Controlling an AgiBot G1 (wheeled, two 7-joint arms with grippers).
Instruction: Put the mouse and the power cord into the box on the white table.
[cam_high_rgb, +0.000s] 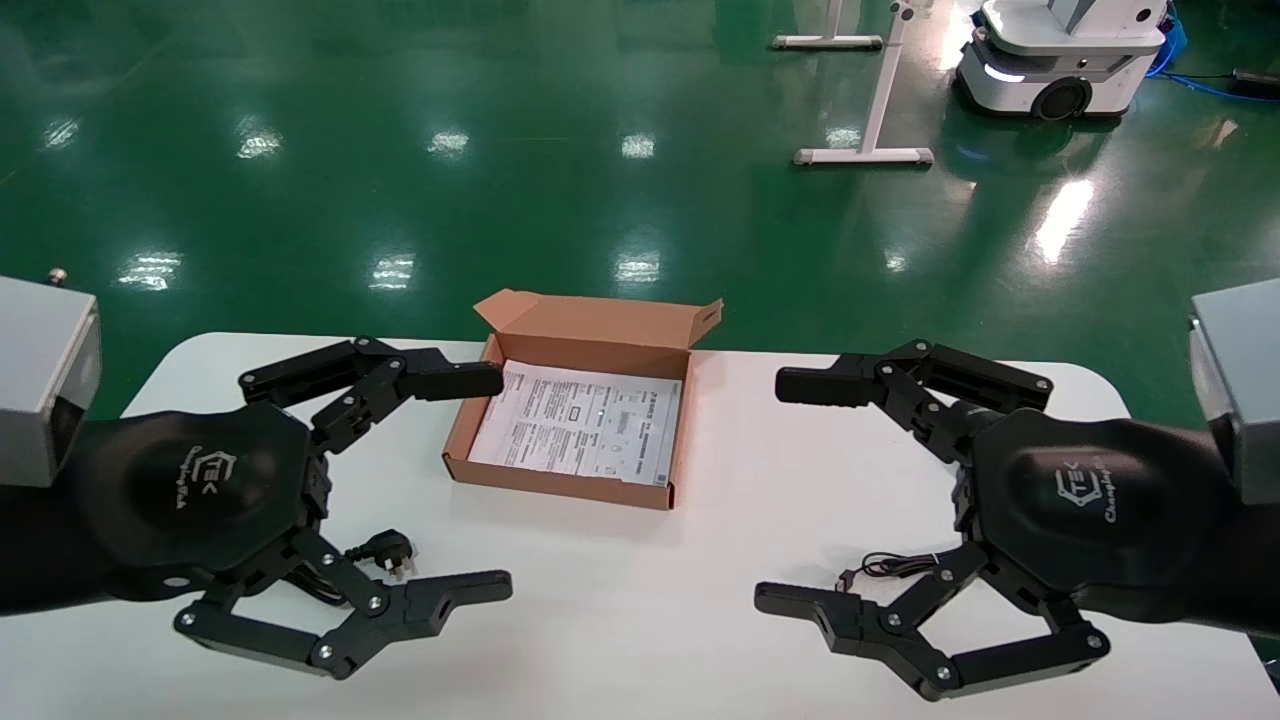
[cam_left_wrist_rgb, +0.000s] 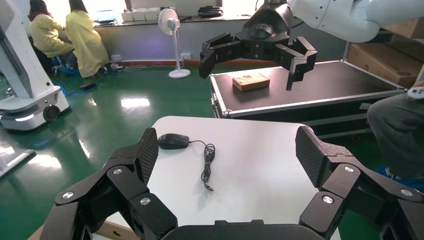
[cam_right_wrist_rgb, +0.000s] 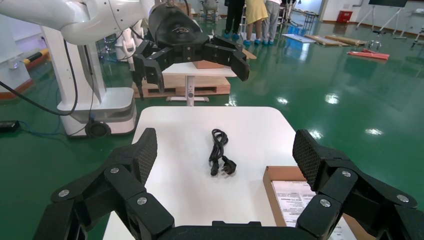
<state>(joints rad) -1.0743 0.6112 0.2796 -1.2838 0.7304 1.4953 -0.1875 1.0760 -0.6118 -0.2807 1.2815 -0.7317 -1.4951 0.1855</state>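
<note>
Both grippers hover spread wide over the white worktop (cam_high_rgb: 700, 620), nothing held.
The box (cam_high_rgb: 575, 400) lies open at the far middle of the worktop, paper lining showing. The left gripper (cam_high_rgb: 420, 480) and right gripper (cam_high_rgb: 810, 490) flank it, fingers wide apart. The power cord (cam_right_wrist_rgb: 219, 159) lies coiled under the left gripper; the mouse (cam_left_wrist_rgb: 173, 141), thin cable trailing, lies at the worktop's right end.

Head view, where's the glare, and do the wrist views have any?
Head view: bright ceiling-light reflections dot the glossy green floor beyond the white table. Left wrist view: a bright patch on the floor behind the mouse. Right wrist view: smaller floor highlights beyond the power cord.
</note>
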